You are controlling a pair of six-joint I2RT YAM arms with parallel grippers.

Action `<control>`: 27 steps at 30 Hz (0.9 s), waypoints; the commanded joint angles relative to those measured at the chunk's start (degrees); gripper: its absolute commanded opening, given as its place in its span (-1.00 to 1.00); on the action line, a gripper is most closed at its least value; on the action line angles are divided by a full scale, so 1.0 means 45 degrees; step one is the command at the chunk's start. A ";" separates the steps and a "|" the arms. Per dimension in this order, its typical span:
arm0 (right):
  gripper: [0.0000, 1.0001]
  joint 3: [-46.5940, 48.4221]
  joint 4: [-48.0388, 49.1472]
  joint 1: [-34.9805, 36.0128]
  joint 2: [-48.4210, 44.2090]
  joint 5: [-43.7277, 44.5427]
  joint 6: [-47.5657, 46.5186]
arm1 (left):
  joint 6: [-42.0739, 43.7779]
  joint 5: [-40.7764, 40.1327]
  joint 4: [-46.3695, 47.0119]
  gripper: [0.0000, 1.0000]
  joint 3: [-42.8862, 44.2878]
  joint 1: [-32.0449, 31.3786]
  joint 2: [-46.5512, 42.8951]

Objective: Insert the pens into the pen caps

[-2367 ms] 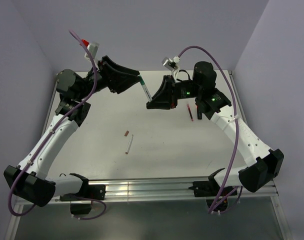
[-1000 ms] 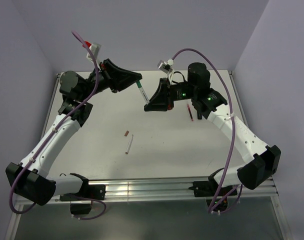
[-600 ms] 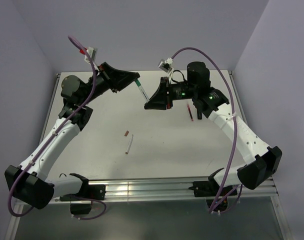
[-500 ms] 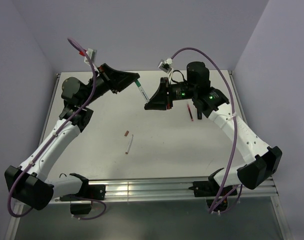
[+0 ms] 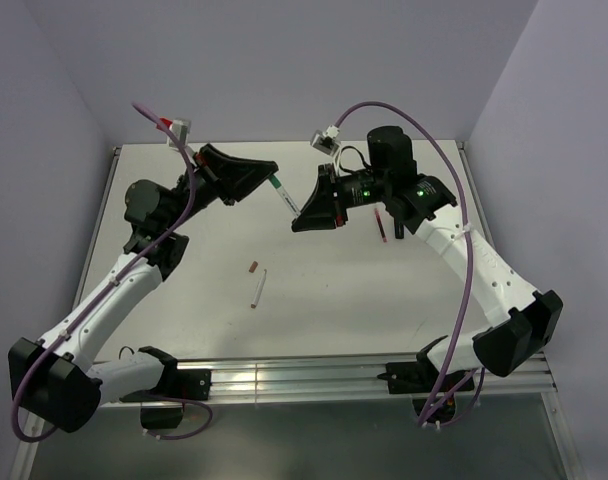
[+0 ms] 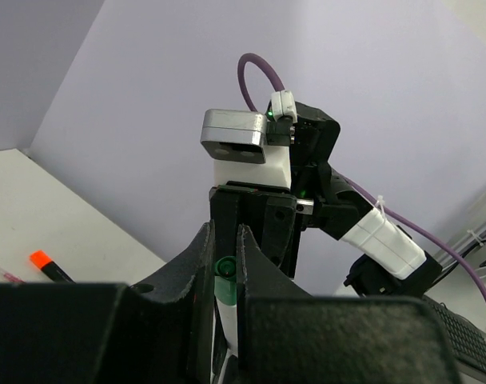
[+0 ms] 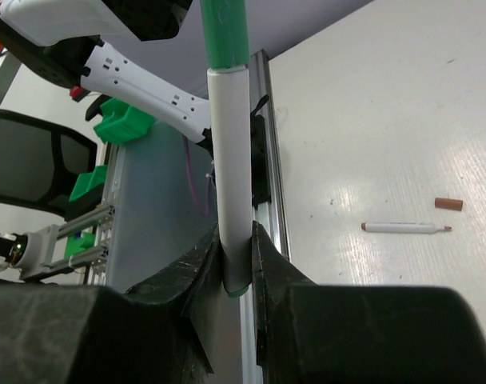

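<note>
A thin white pen point(image 7: 231, 160) hangs in the air between both grippers. My right gripper point(image 7: 237, 240) point(image 5: 300, 218) is shut on its barrel near the green-ringed tail. The green cap point(image 6: 225, 268) point(image 7: 225, 32) sits on the pen's other end, and my left gripper point(image 6: 225, 240) point(image 5: 268, 176) is shut on that cap. A second white pen point(image 5: 258, 287) point(image 7: 403, 228) lies on the table with a brownish-red cap point(image 5: 252, 267) point(image 7: 448, 204) beside it. The dark red pen point(image 5: 381, 225) lies under the right arm. A black marker with an orange end point(image 6: 47, 264) lies further back.
The white table point(image 5: 204, 320) has purple walls at the back and on both sides. An aluminium rail point(image 5: 284, 378) runs along its near edge. Purple cables point(image 5: 414, 110) loop above both wrists.
The left gripper has come down together with the right gripper. The right gripper tilted slightly. Things on the table have not moved.
</note>
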 commanded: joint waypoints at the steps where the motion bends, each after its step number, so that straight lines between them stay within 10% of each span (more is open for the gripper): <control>1: -1.00 0.1603 0.2302 -0.0036 0.0002 0.0705 -0.0378 | 0.0047 0.3128 -0.0404 -1.00 -0.1052 -0.0858 0.0060; 19: -1.00 0.3206 0.0564 0.0687 0.0530 0.4101 -0.2488 | -0.0754 0.1742 -0.1947 -1.00 -0.1913 -0.1483 -0.0135; 27: -1.00 0.3792 0.0388 0.0687 0.0744 0.2757 -0.3012 | -0.0422 0.2483 -0.0932 -0.99 -0.2713 -0.1952 -0.0291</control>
